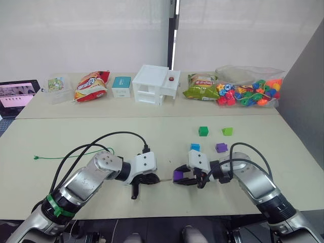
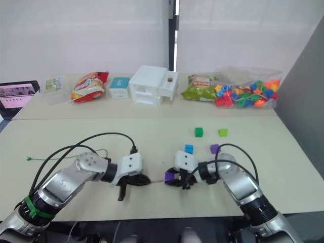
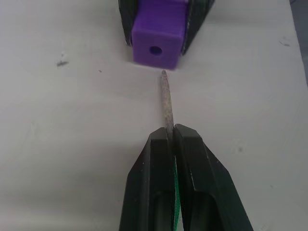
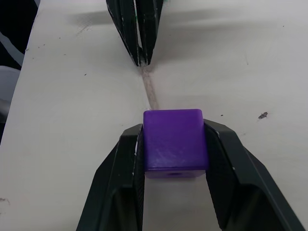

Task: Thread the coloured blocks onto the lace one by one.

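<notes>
My right gripper (image 1: 180, 178) is shut on a purple block (image 4: 174, 140) just above the table's front middle. Its hole (image 3: 155, 49) faces my left gripper (image 1: 152, 178), which is shut on the lace's stiff grey tip (image 3: 166, 103). The tip points at the hole and stops just short of the block. The thin green lace (image 1: 71, 154) trails left across the table. A blue block (image 1: 195, 147), a second purple block (image 1: 221, 147), a dark green block (image 1: 203, 131) and a lime-green wedge (image 1: 227, 131) lie behind the right gripper.
Along the far table stand a bag of multicoloured beads (image 1: 249, 91), a white box (image 1: 154, 84), snack bags (image 1: 91, 85), a teal box (image 1: 121, 86) and a laptop (image 1: 17, 94). Black cables (image 1: 101, 144) loop over my left arm.
</notes>
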You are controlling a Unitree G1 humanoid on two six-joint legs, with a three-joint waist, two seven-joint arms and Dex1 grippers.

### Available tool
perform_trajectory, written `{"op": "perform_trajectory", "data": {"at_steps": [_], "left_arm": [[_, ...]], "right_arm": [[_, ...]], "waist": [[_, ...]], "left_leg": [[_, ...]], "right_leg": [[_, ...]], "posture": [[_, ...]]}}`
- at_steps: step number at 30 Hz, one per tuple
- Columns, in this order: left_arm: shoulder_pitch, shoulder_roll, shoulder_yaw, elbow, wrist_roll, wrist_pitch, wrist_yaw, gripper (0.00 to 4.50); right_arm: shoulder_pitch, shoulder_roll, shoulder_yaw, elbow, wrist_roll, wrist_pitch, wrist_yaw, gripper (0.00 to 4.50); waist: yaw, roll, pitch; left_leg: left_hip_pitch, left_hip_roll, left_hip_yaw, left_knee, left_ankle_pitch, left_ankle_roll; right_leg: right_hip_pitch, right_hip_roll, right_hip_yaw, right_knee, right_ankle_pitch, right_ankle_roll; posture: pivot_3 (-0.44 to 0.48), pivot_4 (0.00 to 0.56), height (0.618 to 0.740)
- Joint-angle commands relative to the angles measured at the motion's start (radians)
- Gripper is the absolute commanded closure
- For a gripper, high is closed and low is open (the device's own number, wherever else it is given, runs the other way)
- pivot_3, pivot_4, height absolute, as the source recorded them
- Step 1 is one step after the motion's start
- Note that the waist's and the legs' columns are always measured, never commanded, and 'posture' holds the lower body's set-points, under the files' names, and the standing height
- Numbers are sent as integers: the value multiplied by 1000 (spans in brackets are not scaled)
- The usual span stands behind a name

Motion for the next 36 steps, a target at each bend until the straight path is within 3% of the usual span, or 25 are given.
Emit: {"op": "perform_trajectory", "data": {"at_steps": [1, 16, 26, 31, 32, 36], "left_arm": [[-54, -18, -4, 2, 4, 4, -17, 4500], [-102, -50, -38, 10, 20, 9, -44, 4500], [-136, -222, -77, 115, 19, -16, -27, 4500], [-109, -217, 0, 127, -24, -27, -63, 4500], [-107, -215, 24, 124, -45, -19, -75, 3800], [-102, -175, 103, 136, -76, -36, -102, 2542]], "right_arm": [[-12, -6, 18, -41, -13, 16, 1, 3324], [-21, 2, 23, -67, -19, 46, -10, 3324], [-14, 18, 20, -96, -10, 88, -48, 3324], [2, 20, 16, -113, -9, 111, -66, 3324], [7, 19, 16, -115, -8, 114, -70, 3324], [28, 15, 16, -127, -10, 121, -82, 3324]], "waist": [[1, 0, 0], [0, 0, 0], [5, 0, 0], [7, 0, 0], [6, 0, 0], [2, 0, 0]], "left_leg": [[0, 0, 0, 0, 0, 0], [0, 0, 0, 0, 0, 0], [-1, -1, -1, 1, 0, 0], [0, -1, -1, 2, 0, 0], [0, -1, -1, 2, 0, 0], [0, -1, -1, 2, 0, 0]], "right_leg": [[0, 0, 0, 0, 0, 0], [0, 0, 0, 0, 0, 0], [0, 0, 0, 0, 0, 0], [2, -1, 0, 0, 0, 0], [2, -1, 0, 0, 0, 0], [1, -1, 0, 2, 0, 0]], "posture": [[0, 150, 740], [0, 150, 740], [0, 150, 740], [0, 150, 740], [0, 150, 740], [0, 150, 740]]}}
